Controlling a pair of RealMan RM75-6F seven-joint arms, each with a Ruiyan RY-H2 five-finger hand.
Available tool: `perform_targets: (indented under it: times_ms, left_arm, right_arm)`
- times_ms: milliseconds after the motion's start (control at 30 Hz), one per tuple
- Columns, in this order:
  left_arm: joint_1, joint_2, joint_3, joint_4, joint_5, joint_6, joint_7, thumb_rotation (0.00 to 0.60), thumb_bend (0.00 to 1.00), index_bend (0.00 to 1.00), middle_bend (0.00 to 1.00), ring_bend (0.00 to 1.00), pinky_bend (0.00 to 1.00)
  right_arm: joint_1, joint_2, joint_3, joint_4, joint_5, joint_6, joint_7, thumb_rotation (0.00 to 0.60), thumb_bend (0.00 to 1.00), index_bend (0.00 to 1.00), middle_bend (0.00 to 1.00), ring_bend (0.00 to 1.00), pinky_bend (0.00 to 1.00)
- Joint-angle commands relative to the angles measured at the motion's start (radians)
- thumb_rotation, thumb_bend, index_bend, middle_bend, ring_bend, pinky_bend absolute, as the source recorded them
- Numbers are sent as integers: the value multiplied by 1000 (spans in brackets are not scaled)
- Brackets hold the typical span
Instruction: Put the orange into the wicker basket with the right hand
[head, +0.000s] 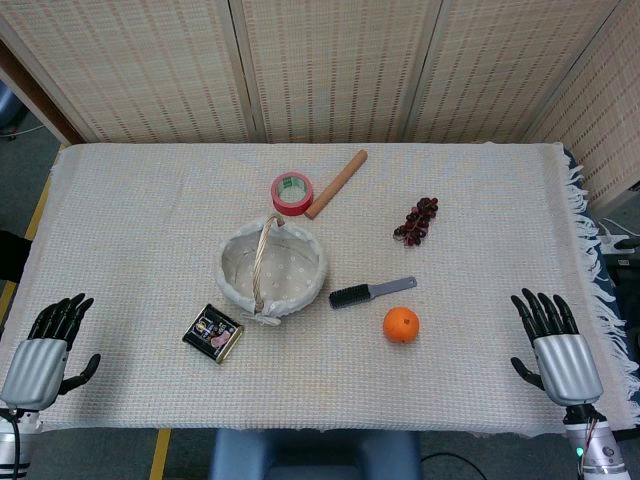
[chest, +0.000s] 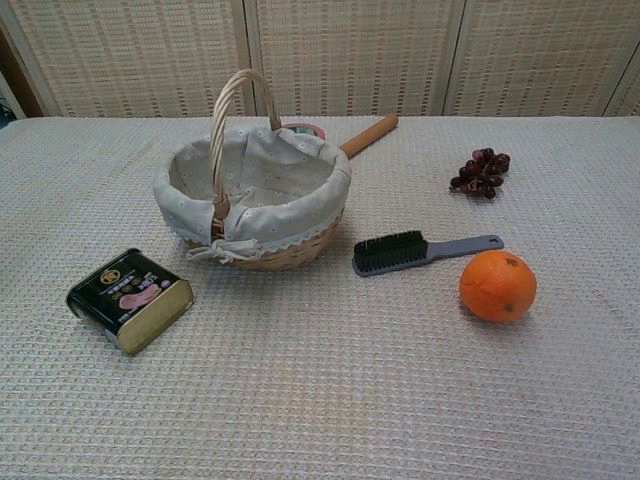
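The orange lies on the cloth-covered table, just right of centre near the front. The wicker basket, lined with white cloth and with its handle upright, stands left of it and holds nothing I can see. My right hand rests at the front right corner, fingers spread, holding nothing, well to the right of the orange. My left hand lies at the front left corner, also spread and holding nothing. Neither hand shows in the chest view.
A black brush with a grey handle lies between basket and orange. A dark tin sits in front of the basket. Behind are a red tape roll, a wooden rolling pin and dark grapes.
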Motion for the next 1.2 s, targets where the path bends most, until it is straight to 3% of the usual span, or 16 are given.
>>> perform_targets:
  times_ms: [33, 167, 433, 633, 900, 1200]
  left_arm:
    - [-1, 0, 0, 0, 0, -1, -1, 600, 340, 0, 0, 0, 75]
    - [-1, 2, 1, -4, 1, -1, 1, 600, 341, 0, 0, 0, 76]
    - [-2, 3, -1, -5, -12, -10, -4, 600, 341, 0, 0, 0, 75]
    - [-1, 5, 1, -7, -8, -10, -7, 600, 343, 0, 0, 0, 76]
    - [-1, 8, 4, -15, -10, -16, -3, 600, 342, 0, 0, 0, 76]
    - [-2, 12, 2, -16, -16, -20, -14, 600, 342, 0, 0, 0, 76]
  right_arm:
    - [1, 2, -3, -2, -3, -2, 1, 600, 112, 0, 0, 0, 16]
    - [0, 8, -7, -12, -5, -6, 16, 600, 111, 0, 0, 0, 16]
    - [29, 39, 1, -134, 68, -100, 0, 600, 111, 0, 0, 0, 16]
    - [94, 28, 36, -244, 180, -213, -120, 600, 108, 0, 0, 0, 16]
    - [217, -97, 100, -312, 410, -342, -306, 600, 108, 0, 0, 0, 15]
    - [317, -266, 121, -269, 564, -358, -442, 600, 108, 0, 0, 0, 15]
